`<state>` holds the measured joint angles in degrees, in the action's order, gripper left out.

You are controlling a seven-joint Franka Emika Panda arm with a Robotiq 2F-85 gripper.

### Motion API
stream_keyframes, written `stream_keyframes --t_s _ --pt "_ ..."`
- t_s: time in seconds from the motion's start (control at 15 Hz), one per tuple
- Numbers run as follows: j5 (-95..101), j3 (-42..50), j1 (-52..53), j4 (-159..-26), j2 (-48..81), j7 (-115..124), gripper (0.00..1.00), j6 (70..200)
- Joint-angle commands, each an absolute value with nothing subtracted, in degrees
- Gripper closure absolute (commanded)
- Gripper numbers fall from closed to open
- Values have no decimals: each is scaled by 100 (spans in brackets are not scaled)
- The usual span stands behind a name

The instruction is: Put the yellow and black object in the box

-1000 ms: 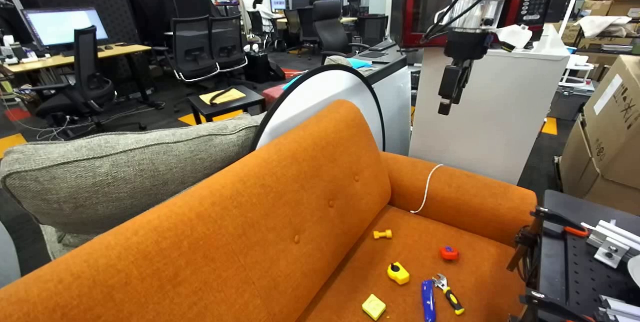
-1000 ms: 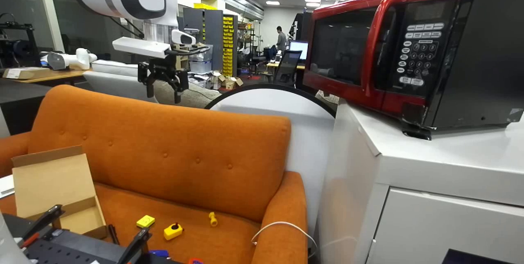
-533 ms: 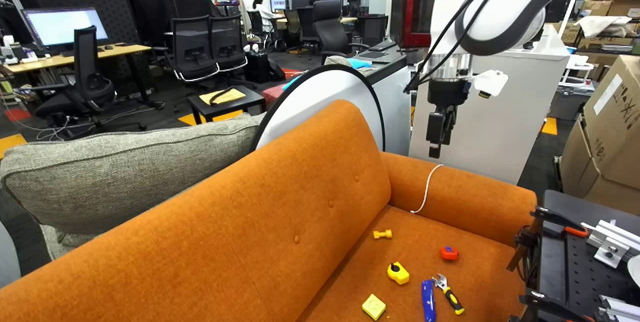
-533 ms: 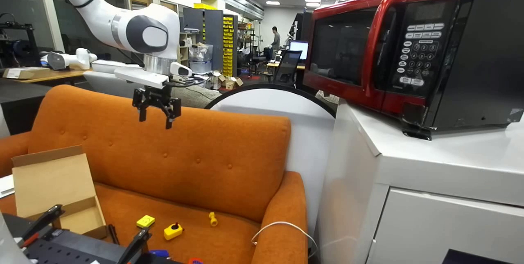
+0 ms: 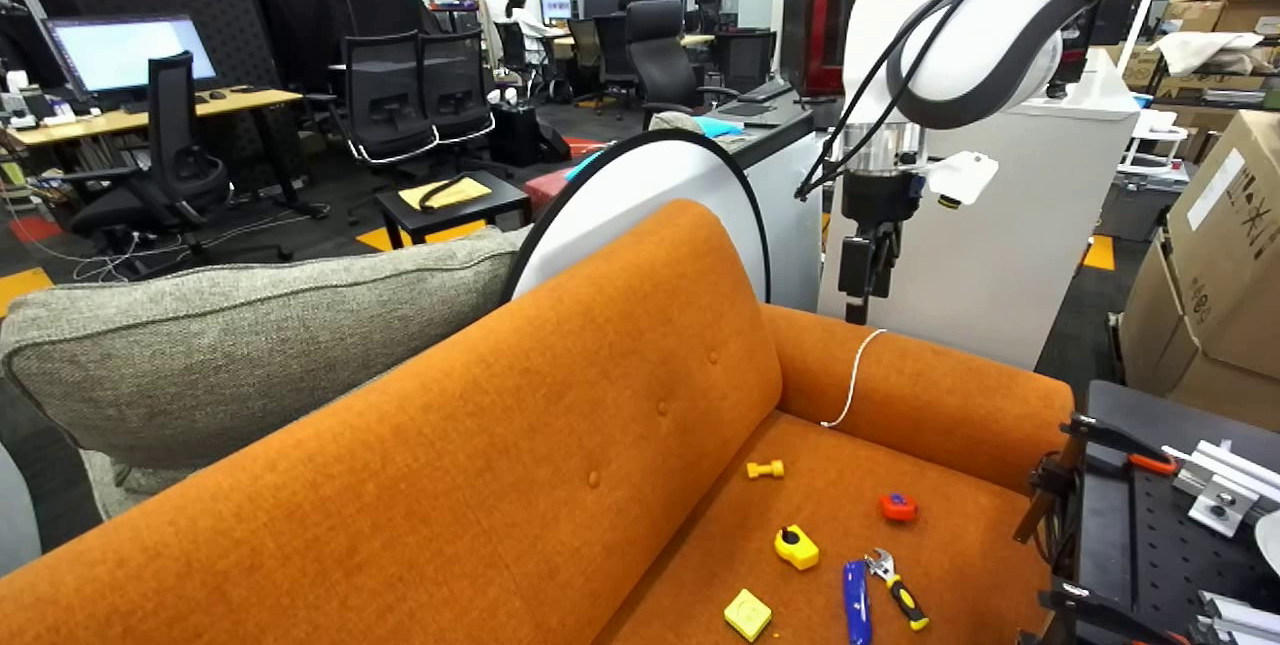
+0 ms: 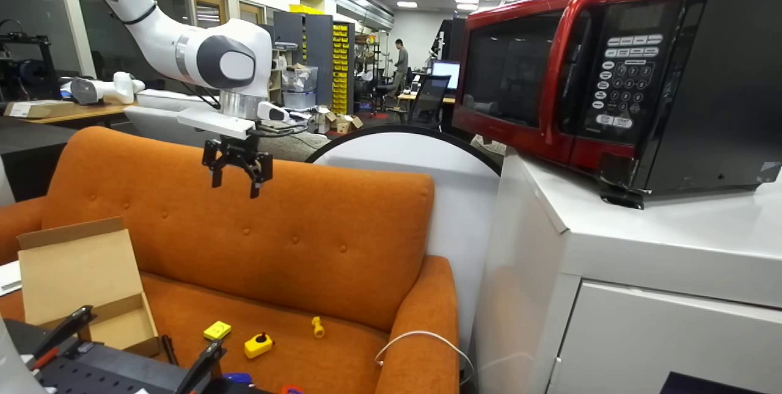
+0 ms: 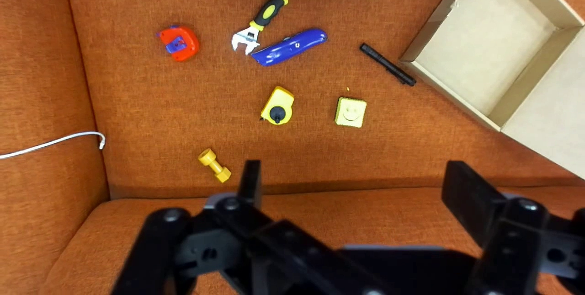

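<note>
The yellow and black object (image 7: pixel 279 103), a small rounded yellow piece with a black round patch on top, lies on the orange sofa seat. It also shows in both exterior views (image 5: pixel 797 548) (image 6: pixel 258 345). The open cardboard box (image 7: pixel 480 48) is at the upper right in the wrist view and at the left in an exterior view (image 6: pixel 125 322), its lid raised. My gripper (image 7: pixel 354 167) is open and empty, fingers wide apart. It hangs high above the seat in front of the backrest, as both exterior views show (image 6: pixel 236 187) (image 5: pixel 857 310), well apart from the object.
A yellow square block (image 7: pixel 350 112), a yellow bolt-like piece (image 7: pixel 215 165), a blue knife-like tool (image 7: pixel 290 47), a wrench (image 7: pixel 260 23), a red piece (image 7: pixel 179 43) and a black pen-like stick (image 7: pixel 387 64) lie around. A white cord (image 5: pixel 855 380) hangs over the armrest.
The arm has come down from above the backrest's top edge to in front of it, with a small sideways shift in the last half second. The gripper stays open. The objects have not moved.
</note>
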<state>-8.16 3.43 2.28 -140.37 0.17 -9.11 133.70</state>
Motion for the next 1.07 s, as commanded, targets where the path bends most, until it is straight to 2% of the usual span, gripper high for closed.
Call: stream_keyframes --t_s 0.0,0.4,0.73,1.0 --pt "-812 234 121 -14030 16 -906 0 13358" --pt "-1135 237 53 -13816 662 -1351 0 13514" --pt "-1662 -95 -190 -13198 2022 -2065 0 14240" --pt "-1422 -321 -397 -12369 3012 -1957 0 13923"
